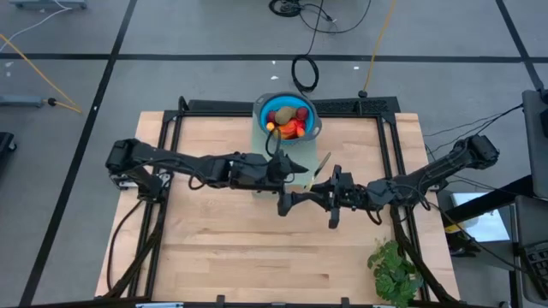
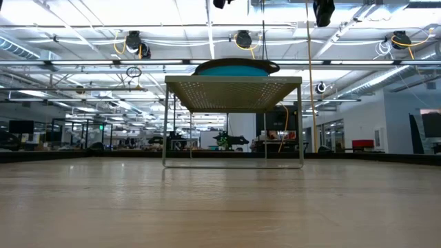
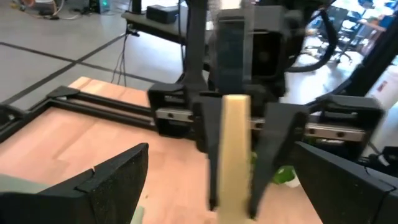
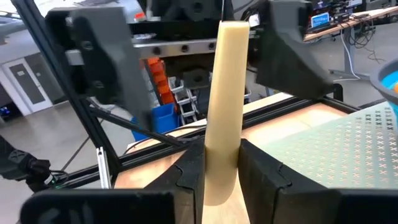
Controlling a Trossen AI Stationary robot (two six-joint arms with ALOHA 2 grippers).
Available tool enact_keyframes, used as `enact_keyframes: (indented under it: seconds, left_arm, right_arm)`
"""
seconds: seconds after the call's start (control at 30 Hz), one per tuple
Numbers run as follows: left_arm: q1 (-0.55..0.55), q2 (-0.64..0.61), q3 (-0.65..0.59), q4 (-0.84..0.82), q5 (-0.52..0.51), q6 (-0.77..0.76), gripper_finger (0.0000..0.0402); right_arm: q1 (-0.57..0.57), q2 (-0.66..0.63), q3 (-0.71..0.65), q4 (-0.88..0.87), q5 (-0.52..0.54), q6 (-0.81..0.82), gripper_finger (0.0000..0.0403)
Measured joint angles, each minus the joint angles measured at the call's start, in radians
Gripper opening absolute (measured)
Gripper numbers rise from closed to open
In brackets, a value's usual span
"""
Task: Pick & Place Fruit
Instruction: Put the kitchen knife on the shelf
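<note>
The fruit (image 1: pixel 288 120) sits heaped in a blue bowl (image 1: pixel 310 112) on a perforated pale-green stand (image 2: pixel 233 89) at twelve o'clock on the wooden table (image 1: pixel 223 248). Mid-table, the right gripper (image 4: pixel 221 171) is clenched on a pale yellow knife handle (image 4: pixel 222 106), holding it up towards the left gripper (image 3: pixel 221 186), whose fingers are spread wide on either side of the handle without closing. If the right one lets go before the left closes, the knife could drop, and the slim handle may twist in a loose pinch; no fruit is being handled yet
</note>
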Motion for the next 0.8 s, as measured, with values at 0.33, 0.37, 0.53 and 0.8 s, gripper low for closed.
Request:
enact_keyframes:
  seconds: [0.33,0.37,0.53,0.8]
  left_arm:
    - [0.019,0.0,0.001,-0.006,0.002,-0.004,0.0392]
    - [0.019,0.0,0.001,-0.005,0.011,-0.005,0.0392]
    - [0.021,0.0,0.001,-0.004,0.012,0.001,0.0392]
    - [0.025,0.013,0.001,0.009,0.037,0.015,0.0392]
  right_arm:
    - [0.001,0.0,0.0,0.006,-0.022,-0.007,0.0064]
    - [0.001,0.0,0.0,0.008,-0.022,-0.012,0.0064]
    - [0.001,0.0,0.0,0.031,-0.022,-0.027,0.0065]
    - [0.001,0.0,0.0,0.058,-0.024,-0.034,0.0064]
